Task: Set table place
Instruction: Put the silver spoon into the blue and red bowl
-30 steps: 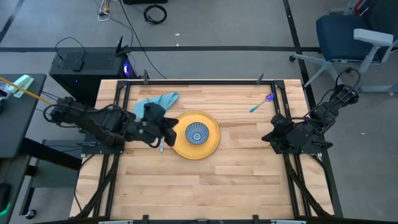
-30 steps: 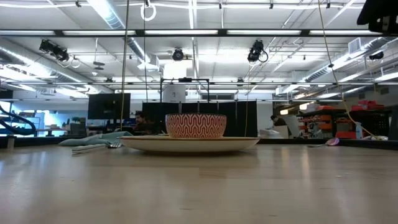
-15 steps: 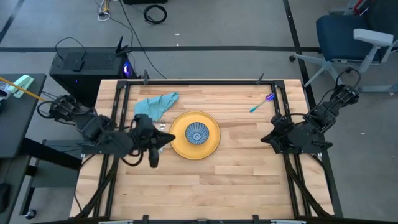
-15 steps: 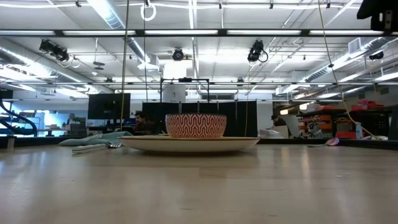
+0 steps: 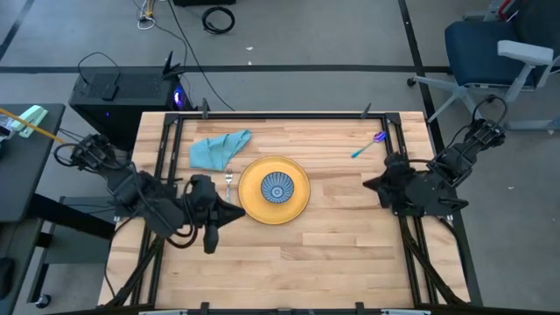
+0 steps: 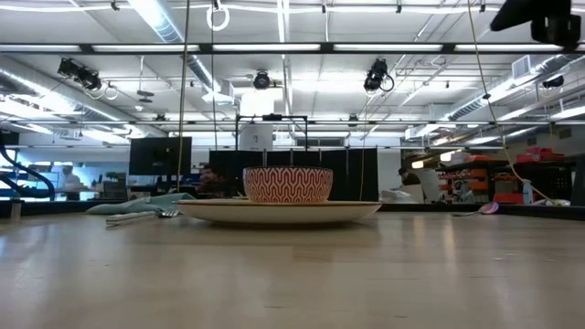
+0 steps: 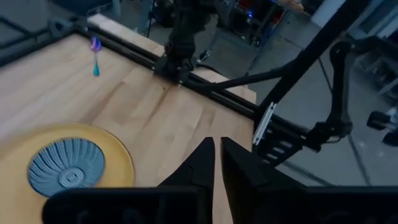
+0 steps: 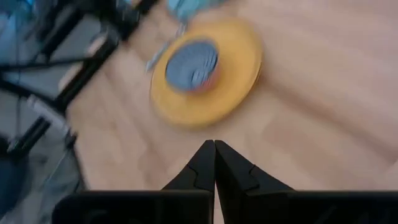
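A yellow plate (image 5: pixel 297 199) lies mid-table with a bowl (image 5: pixel 277 187) on it, blue inside and red-and-white patterned outside (image 6: pixel 287 185). A silver fork (image 5: pixel 229 182) lies flat on the wood just left of the plate. A crumpled blue napkin (image 5: pixel 219 147) lies behind it. A blue-and-purple spoon (image 5: pixel 368 145) lies at the far right. My left gripper (image 5: pixel 236 213) is shut and empty, near-left of the plate. My right gripper (image 5: pixel 367 183) is shut and empty at the table's right side, pointing toward the plate.
The light plank table (image 5: pixel 289 262) has bare wood across its near half and between the plate and my right gripper. Black rail frames (image 5: pixel 166 149) run along the left, right and far edges. A dark computer case (image 5: pixel 122 92) stands off the far-left corner.
My left gripper has drawn back from the fork beside the plate toward the table's near-left. The fork stays lying left of the plate. My right arm has shifted a little toward the far edge.
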Available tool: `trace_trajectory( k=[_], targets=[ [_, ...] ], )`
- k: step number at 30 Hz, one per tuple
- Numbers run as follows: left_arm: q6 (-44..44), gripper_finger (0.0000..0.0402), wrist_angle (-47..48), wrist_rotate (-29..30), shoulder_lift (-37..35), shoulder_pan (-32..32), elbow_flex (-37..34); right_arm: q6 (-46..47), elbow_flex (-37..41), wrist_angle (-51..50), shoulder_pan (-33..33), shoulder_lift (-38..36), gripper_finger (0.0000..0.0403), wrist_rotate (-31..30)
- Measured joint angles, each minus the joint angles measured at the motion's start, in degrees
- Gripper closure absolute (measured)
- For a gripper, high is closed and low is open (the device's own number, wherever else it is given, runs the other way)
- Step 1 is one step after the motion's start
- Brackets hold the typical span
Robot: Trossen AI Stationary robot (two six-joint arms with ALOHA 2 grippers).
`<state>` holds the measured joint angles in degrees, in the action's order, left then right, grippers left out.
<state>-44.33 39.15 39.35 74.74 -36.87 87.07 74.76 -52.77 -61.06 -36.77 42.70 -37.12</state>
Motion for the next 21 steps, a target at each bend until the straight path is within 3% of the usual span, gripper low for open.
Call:
trace_trajectory(
  k=[3,11,21],
  targets=[
    [-2.98,0.0366,0.08,-0.22,0.34,-0.04,-0.08,-1.85,0.0,0.03,0.02,0.0,0.0391,-6.09],
    [0.04,0.0377,0.23,0.43,-0.56,2.55,-0.33,-3.85,0.0,0.15,0.0,0.0,0.0391,-16.88],
    [4.12,0.0367,9.78,-0.15,-14.34,9.47,-0.33,-2.94,0.0,0.65,0.0,0.0,0.0391,-25.39]
  ],
)
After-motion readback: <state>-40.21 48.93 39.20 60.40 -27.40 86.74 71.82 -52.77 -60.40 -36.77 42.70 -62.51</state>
